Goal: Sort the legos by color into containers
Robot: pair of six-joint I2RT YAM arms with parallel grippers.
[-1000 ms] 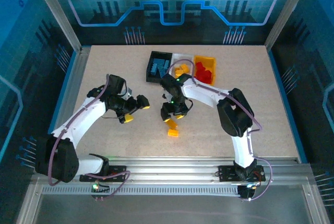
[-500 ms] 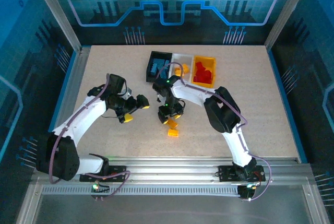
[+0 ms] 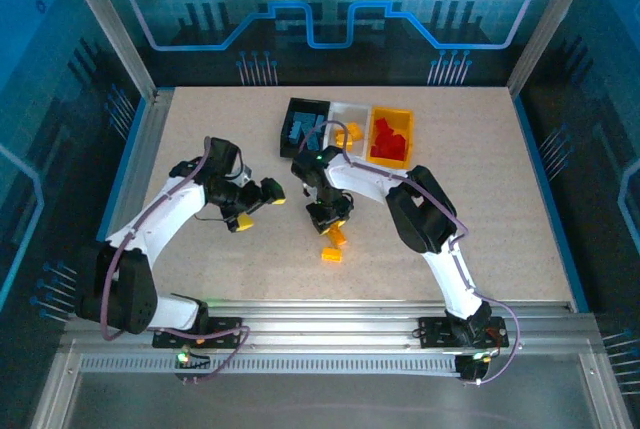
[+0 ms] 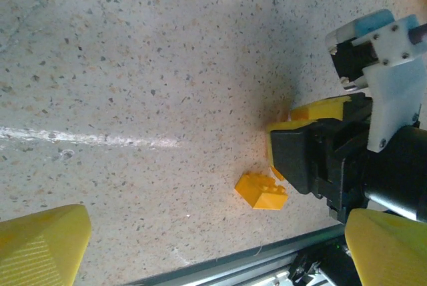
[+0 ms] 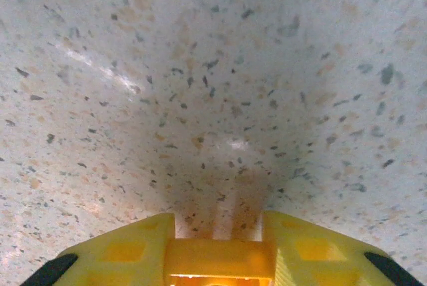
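My right gripper (image 5: 220, 263) is down at the table, shut on an orange-yellow lego (image 5: 220, 258) between its yellow fingers (image 5: 113, 254). From above, that gripper (image 3: 335, 232) is at mid-table, with a loose orange-yellow lego (image 3: 331, 254) just in front of it. The same loose lego (image 4: 261, 191) lies on the table in the left wrist view, beside the right gripper's black body (image 4: 333, 159). My left gripper (image 3: 259, 211) hovers open to the left, holding nothing. The containers stand at the back: black (image 3: 293, 109) with blue legos, white (image 3: 340, 109) with orange-yellow ones, yellow (image 3: 392, 111) with red ones.
The right arm (image 3: 380, 181) reaches from the near right corner to the table's middle. A metal rail (image 3: 330, 324) runs along the near edge, and it also shows at the bottom of the left wrist view. Framed blue walls enclose the table.
The right gripper has swung a little left, come down and shut on an orange-yellow lego. The left arm has barely moved and stays open.
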